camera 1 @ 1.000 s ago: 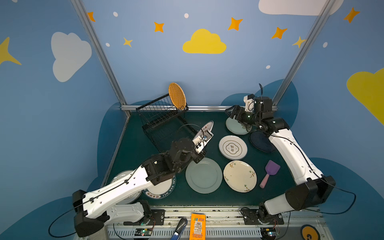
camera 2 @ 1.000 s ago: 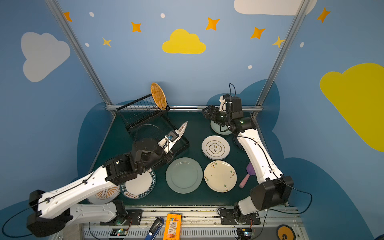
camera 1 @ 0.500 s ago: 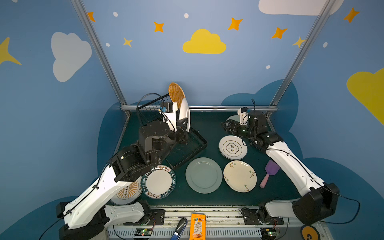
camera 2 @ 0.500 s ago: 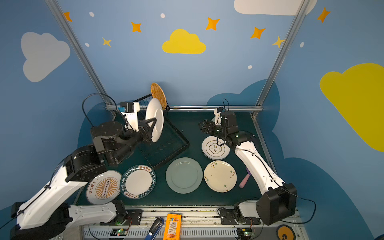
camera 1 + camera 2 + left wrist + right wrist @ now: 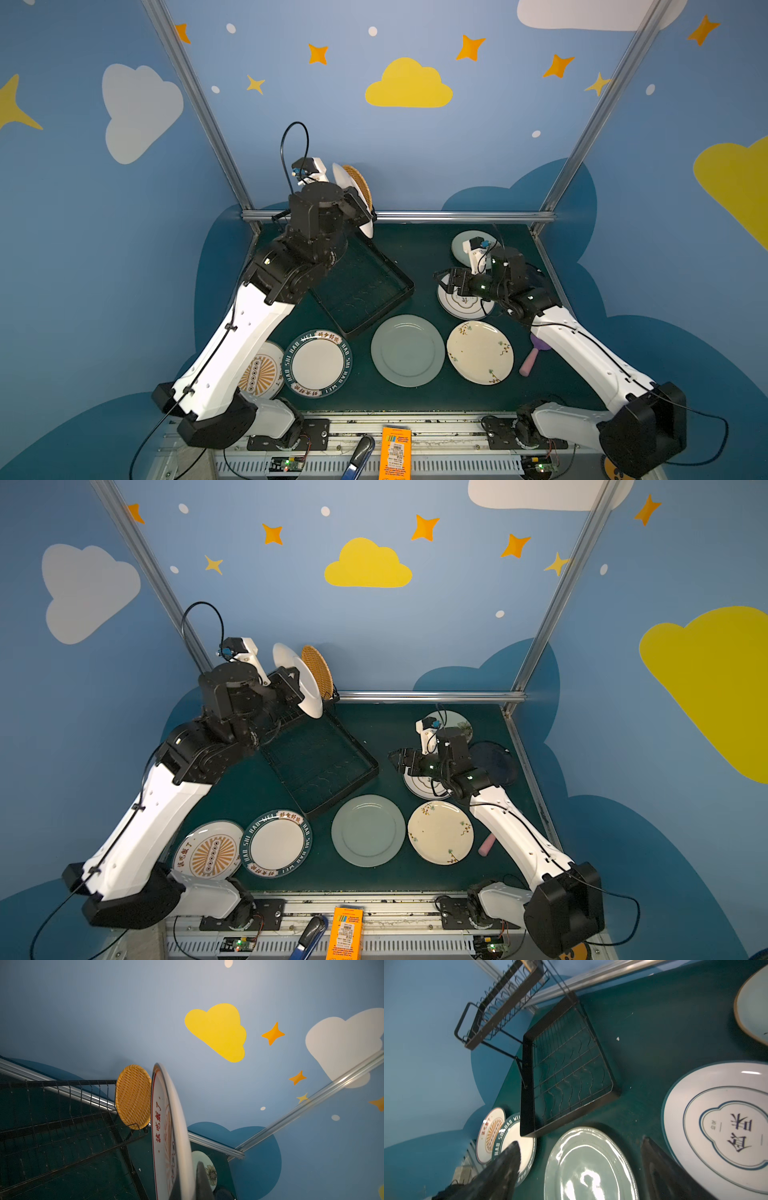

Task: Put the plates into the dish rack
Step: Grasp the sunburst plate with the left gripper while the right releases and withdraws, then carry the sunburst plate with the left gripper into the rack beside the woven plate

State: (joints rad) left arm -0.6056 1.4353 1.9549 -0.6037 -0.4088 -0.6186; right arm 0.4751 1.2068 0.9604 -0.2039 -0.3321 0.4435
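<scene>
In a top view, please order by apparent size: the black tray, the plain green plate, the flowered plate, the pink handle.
1. black tray
2. plain green plate and flowered plate: nearly alike, so not ranked
3. pink handle

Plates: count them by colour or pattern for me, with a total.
orange woven-look plate: 1
white sunburst plates: 2
lettered-rim plate: 1
plain pale green plate: 1
pale green flower plate: 1
cream floral plate: 1
white plate with blue outline: 1
dark navy plate: 1
Total: 9
</scene>
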